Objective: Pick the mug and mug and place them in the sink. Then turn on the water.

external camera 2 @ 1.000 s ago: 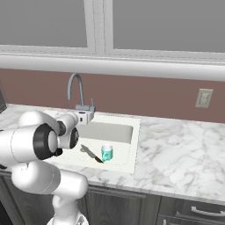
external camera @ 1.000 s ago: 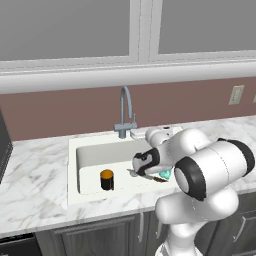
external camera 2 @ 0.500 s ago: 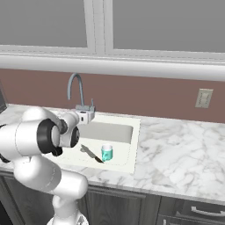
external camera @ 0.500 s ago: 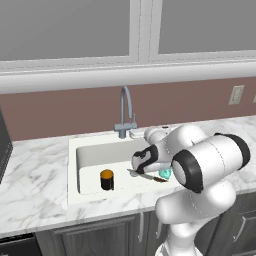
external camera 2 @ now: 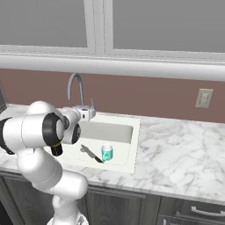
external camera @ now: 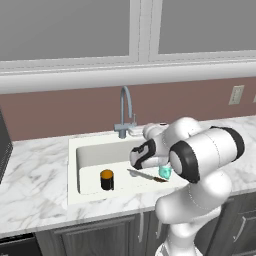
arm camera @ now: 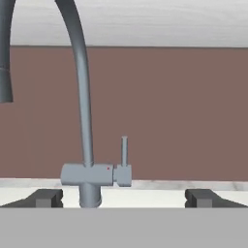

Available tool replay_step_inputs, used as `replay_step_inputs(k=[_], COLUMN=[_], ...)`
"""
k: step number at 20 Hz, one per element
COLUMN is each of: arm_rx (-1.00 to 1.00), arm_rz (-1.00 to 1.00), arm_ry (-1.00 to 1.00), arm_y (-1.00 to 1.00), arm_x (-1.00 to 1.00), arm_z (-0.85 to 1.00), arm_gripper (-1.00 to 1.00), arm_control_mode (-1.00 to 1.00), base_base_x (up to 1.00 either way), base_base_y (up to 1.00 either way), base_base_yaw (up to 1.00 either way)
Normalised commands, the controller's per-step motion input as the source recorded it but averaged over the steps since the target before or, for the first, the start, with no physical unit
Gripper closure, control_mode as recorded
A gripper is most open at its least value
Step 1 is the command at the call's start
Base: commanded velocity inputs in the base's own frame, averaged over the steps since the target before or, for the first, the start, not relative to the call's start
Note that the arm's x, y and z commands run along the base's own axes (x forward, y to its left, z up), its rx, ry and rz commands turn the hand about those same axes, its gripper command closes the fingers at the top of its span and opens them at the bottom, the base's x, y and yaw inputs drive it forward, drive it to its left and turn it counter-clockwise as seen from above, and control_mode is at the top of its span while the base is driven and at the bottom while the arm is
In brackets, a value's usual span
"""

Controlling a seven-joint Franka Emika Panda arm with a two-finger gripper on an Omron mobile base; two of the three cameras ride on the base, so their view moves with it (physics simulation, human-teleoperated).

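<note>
We judge the placing done: the black mug [external camera: 106, 179] and the teal mug [external camera 2: 107, 152] both stand in the sink [external camera: 90, 156], with a knife [external camera: 145, 175] lying between them, so the water step is in hand. Our gripper [arm camera: 124, 197] faces the gooseneck faucet [arm camera: 85, 121] head-on, fingers spread wide and holding nothing, the small upright lever [arm camera: 124, 151] just ahead between them. The arm is folded low, reaching across the basin toward the back wall. Next we need to close in and push that lever; no stream runs yet.
</note>
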Motion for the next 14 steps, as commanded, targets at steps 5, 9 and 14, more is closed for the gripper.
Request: replay_step_inputs(k=[5,9,14], arm_rx=[0.00,0.00,0.00], arm_rz=[0.00,0.00,0.00], arm_ry=[-0.08,-0.13,-0.21], arm_y=[-0.01,-0.01,0.00], arm_x=[0.22,0.08,0.00], arm_z=[-0.20,-0.37,-0.49], arm_gripper=[-1.00,-1.00,-1.00], arm_control_mode=[-1.00,-1.00,-1.00], base_base_x=[0.00,0.00,0.00], base_base_y=[0.00,0.00,0.00], base_base_yaw=[0.00,0.00,0.00])
